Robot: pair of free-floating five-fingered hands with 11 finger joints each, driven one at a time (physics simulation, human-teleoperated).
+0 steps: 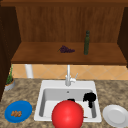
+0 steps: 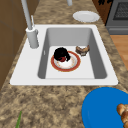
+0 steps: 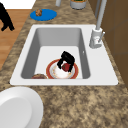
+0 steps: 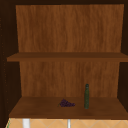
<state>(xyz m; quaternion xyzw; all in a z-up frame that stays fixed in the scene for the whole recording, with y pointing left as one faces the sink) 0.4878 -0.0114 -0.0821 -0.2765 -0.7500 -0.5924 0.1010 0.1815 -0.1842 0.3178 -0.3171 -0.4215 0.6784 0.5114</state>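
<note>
Left hand point(image 1: 89, 97) curled over a small red item point(image 2: 62, 59) in the sink point(image 1: 42, 85).

Front view: the right hand hangs low in front of the right part of the basin, and a large red ball point(image 1: 67, 115) covers the sink's near rim. Left side view: the left hand's fingers curl round the red item, which lies on a red-rimmed plate point(image 2: 75, 65) on the basin floor, with a brown ring-shaped item point(image 2: 82, 50) just beside it on the far side. Right side view: the right hand point(image 3: 5, 17) hangs far left, out over the floor, fingers loose. Upper view: a green bottle point(image 4: 86, 96) and grapes point(image 4: 66, 103) stand apart on the lower shelf.
</note>
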